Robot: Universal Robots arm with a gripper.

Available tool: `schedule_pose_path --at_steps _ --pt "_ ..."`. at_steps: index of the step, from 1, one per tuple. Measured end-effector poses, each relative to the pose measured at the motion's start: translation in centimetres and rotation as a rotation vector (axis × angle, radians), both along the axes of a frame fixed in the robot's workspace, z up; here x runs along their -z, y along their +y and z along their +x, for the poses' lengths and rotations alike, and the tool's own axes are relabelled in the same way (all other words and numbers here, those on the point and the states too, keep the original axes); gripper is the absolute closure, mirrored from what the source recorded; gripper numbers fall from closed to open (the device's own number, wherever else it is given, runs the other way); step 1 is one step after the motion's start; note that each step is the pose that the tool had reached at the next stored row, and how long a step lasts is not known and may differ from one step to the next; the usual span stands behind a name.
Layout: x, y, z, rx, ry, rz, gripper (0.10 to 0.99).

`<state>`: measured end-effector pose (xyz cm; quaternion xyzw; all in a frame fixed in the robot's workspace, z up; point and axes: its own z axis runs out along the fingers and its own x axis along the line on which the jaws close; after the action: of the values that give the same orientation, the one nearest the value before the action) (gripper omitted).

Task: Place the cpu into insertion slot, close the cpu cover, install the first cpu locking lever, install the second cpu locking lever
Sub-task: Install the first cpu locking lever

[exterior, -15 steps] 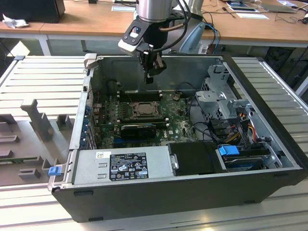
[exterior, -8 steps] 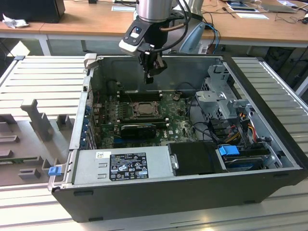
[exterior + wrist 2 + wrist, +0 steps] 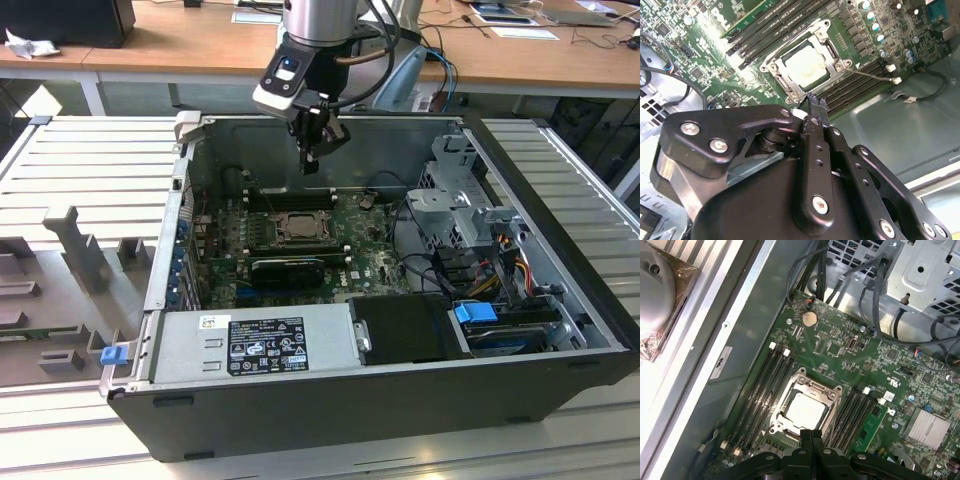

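cpu [image 3: 805, 410] seated in insertion slot [image 3: 813, 385] | pincer [image 3: 811, 435] hovers just above it | closed, empty

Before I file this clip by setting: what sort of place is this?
Probably a robotics lab or workshop: a robot arm over an opened computer case, slatted metal table, wooden desks behind.

Little readable text — a UL mark on the board
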<state>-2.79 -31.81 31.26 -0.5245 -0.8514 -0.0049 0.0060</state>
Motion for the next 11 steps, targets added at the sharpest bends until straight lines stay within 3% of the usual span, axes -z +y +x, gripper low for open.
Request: schedule_pose_path --at_steps 11 --pt "0.0 0.0 0.0 -0.077 0.0 0.0 0.98"
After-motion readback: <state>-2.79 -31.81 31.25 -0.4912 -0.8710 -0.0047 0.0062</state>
